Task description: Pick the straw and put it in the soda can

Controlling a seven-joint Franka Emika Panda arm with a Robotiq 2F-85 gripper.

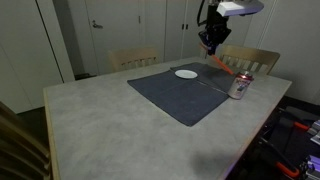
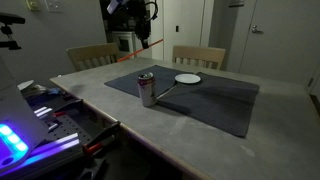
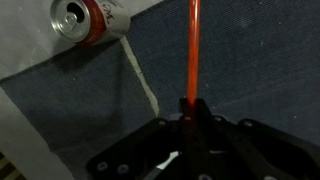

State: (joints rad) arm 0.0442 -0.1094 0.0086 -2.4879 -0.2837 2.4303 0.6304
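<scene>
The gripper (image 3: 191, 110) is clamped partway along the straw (image 3: 193, 50), which juts forward, apart from the can (image 3: 85, 22).

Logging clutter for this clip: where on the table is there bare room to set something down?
The mat is bare from the plate and can to its opposite edges, and the table is bare around the mat. It is crowded only by the can, where the gripper holds the straw overhead.
</scene>
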